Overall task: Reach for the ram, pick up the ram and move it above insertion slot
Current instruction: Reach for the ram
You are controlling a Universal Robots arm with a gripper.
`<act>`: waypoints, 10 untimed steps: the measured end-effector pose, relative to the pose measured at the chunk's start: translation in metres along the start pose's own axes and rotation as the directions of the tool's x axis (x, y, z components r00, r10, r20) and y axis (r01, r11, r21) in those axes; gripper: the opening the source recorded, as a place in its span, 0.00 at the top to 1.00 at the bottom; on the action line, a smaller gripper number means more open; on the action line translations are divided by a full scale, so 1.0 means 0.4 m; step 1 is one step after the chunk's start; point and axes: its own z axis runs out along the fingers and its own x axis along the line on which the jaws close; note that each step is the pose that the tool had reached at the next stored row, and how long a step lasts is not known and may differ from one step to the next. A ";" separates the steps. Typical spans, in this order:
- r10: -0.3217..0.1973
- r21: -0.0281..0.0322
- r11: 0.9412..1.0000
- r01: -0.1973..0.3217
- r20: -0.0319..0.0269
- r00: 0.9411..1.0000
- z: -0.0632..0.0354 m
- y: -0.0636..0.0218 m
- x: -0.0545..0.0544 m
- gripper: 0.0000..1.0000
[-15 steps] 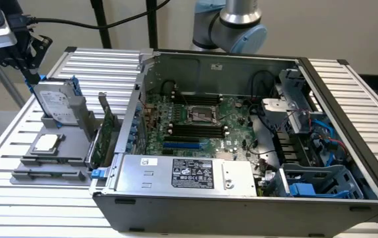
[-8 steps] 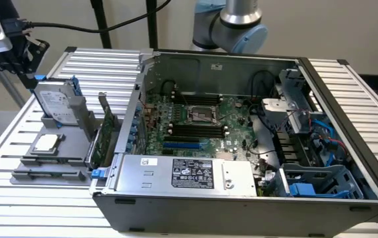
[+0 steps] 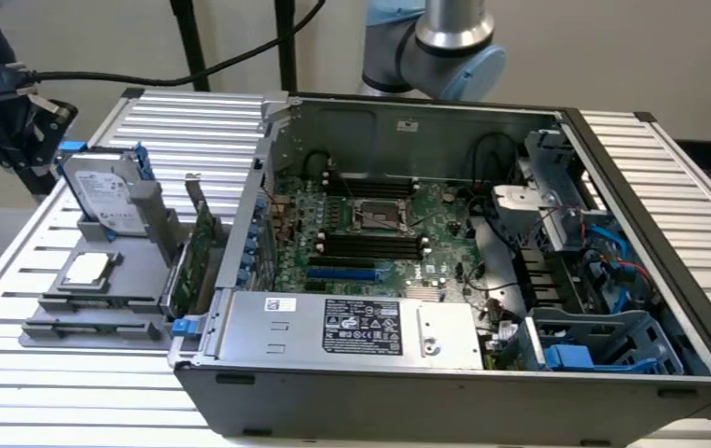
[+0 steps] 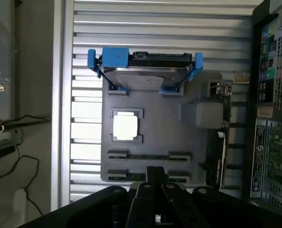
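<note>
The ram [image 4: 148, 156], a long, thin green circuit-board stick, was seen edge-on as a dark greenish strip held between two grey clips on the flat grey plastic tray [image 4: 164, 142], so its chips could not be made out. In the exterior view the clips at the near end of the tray [image 3: 50, 303] were too small for the stick to be told. A second pair of clips was partly hidden behind the black linkages of the tool [image 4: 155, 173], and what they held could not be told. The tool's body was cut off by the picture's edge. Its tips appeared to be drawn together with nothing between them, and it was held above the clip end of the tray, apart from the ram. Of the arm, a silver and pale-blue joint [image 3: 455, 42] was shown behind the open black computer case [image 3: 455, 392], cut off by the upper edge, so the rest of its pose could not be followed. A silver hard drive in a blue bracket [image 4: 148, 71] [image 3: 104, 191] was propped at the far end of the tray, and a square silver processor [image 4: 125, 127] [image 3: 88, 271] was set between it and the ram. A broader green expansion card with a metal bracket [image 4: 221, 137] [image 3: 194, 261] was stood on edge between tray and case. The long black memory slots [image 3: 369, 247] lay inside the case, well apart from the ram. Everything was carried on a ribbed aluminium worktop [image 3: 82, 392] [image 4: 83, 142].
</note>
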 end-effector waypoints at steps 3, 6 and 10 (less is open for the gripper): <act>0.000 0.001 1.000 0.000 0.000 1.000 0.004 -0.033 0.000 0.89; 0.000 0.006 1.000 0.000 0.000 1.000 0.009 -0.059 0.001 0.89; 0.000 0.014 1.000 0.000 0.003 1.000 0.017 -0.076 0.001 0.89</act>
